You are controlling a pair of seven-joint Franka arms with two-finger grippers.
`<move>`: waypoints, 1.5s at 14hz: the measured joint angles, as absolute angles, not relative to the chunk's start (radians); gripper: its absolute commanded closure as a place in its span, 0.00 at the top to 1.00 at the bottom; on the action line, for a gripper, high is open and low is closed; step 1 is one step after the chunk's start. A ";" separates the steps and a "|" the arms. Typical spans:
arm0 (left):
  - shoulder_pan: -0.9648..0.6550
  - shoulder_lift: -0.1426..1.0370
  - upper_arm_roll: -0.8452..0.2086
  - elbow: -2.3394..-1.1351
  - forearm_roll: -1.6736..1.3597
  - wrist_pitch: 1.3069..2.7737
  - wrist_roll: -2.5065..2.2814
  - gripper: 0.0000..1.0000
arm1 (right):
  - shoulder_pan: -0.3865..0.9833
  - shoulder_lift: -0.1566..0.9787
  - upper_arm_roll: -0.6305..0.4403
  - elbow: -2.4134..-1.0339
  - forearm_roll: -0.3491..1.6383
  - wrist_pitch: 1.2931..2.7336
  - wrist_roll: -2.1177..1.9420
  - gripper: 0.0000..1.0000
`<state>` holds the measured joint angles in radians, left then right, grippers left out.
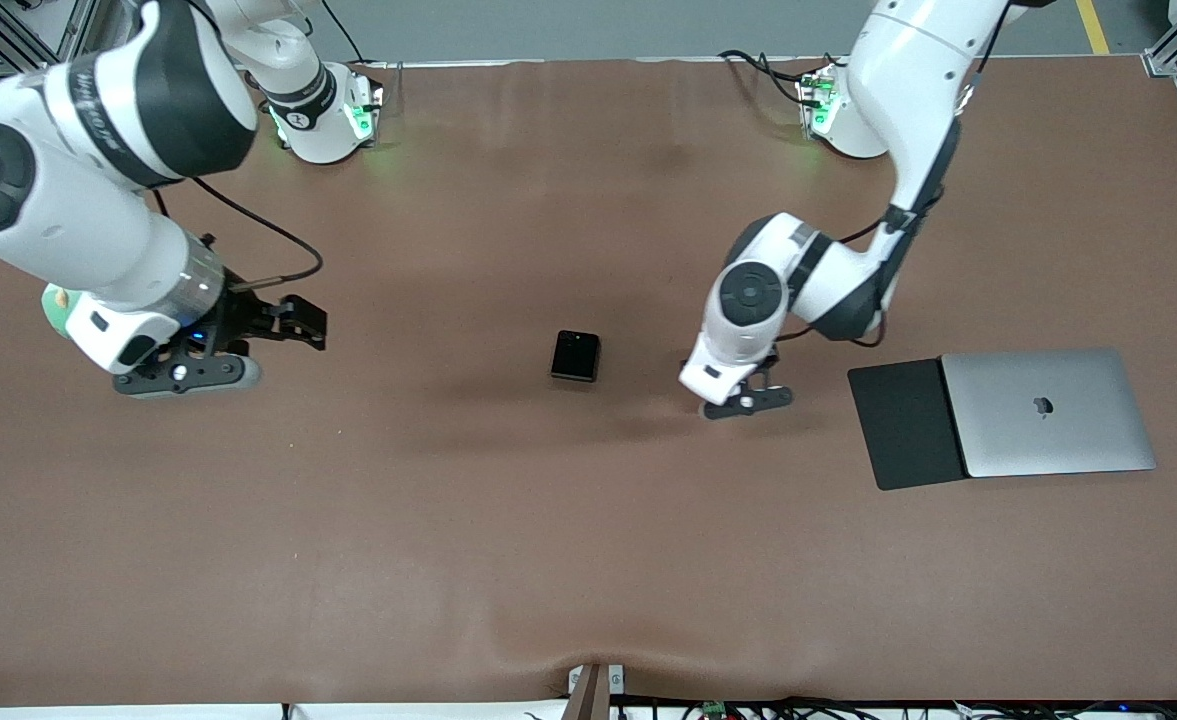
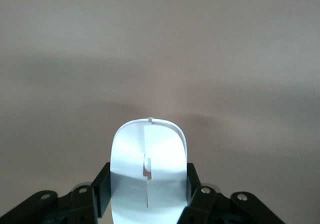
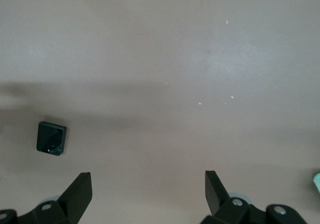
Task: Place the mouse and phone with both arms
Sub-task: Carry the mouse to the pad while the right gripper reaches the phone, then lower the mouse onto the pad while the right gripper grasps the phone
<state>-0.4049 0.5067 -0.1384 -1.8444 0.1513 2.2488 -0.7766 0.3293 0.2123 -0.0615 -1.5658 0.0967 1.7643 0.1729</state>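
Front view: left claw (image 1: 745, 398) grips mouse (image 2: 148, 171) near laptop (image 1: 1048, 412); right claw (image 1: 238, 345) gapes wide.

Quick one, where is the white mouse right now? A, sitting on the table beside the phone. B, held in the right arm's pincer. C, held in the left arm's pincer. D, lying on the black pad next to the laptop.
C: the left wrist view shows the mouse clamped in the left pincer, while the right pincer is open and holds nothing.

High front camera facing both arms, wrist cameras looking down close, phone (image 1: 575, 356) shared with right wrist view
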 measured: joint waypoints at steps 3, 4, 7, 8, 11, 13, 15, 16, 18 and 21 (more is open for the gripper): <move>-0.304 0.453 -0.138 -1.900 0.152 2.258 -0.659 0.25 | 0.400 0.224 -0.060 -1.598 0.097 1.798 0.216 1.00; -0.270 0.441 -0.138 -1.914 0.152 2.264 -0.623 0.25 | 0.423 0.234 -0.059 -1.604 0.097 1.807 0.222 1.00; -0.175 0.426 -0.139 -1.949 0.152 2.302 -0.530 0.28 | 0.488 0.307 -0.058 -1.630 0.098 1.906 0.271 1.00; -0.146 0.425 -0.139 -1.964 0.152 2.322 -0.492 0.28 | 0.513 0.339 -0.058 -1.636 0.098 1.950 0.310 1.00; -0.068 0.425 -0.140 -2.002 0.152 2.374 -0.377 0.27 | 0.587 0.429 -0.057 -1.643 0.098 2.087 0.436 1.00; -0.019 0.426 -0.140 -2.009 0.152 2.384 -0.318 0.27 | 0.633 0.489 -0.057 -1.645 0.098 2.178 0.506 1.00; 0.013 0.429 -0.140 -2.010 0.152 2.393 -0.283 0.27 | 0.677 0.544 -0.057 -1.646 0.098 2.246 0.552 1.00; 0.022 0.434 -0.140 -2.010 0.152 2.401 -0.272 0.27 | 0.696 0.568 -0.057 -1.647 0.098 2.274 0.564 1.00; 0.030 0.449 -0.140 -2.011 0.152 2.416 -0.263 0.27 | 0.728 0.609 -0.058 -1.650 0.098 2.326 0.591 1.00; 0.061 0.484 -0.140 -2.010 0.152 2.460 -0.223 0.27 | 0.750 0.635 -0.058 -1.688 0.098 2.416 0.648 1.00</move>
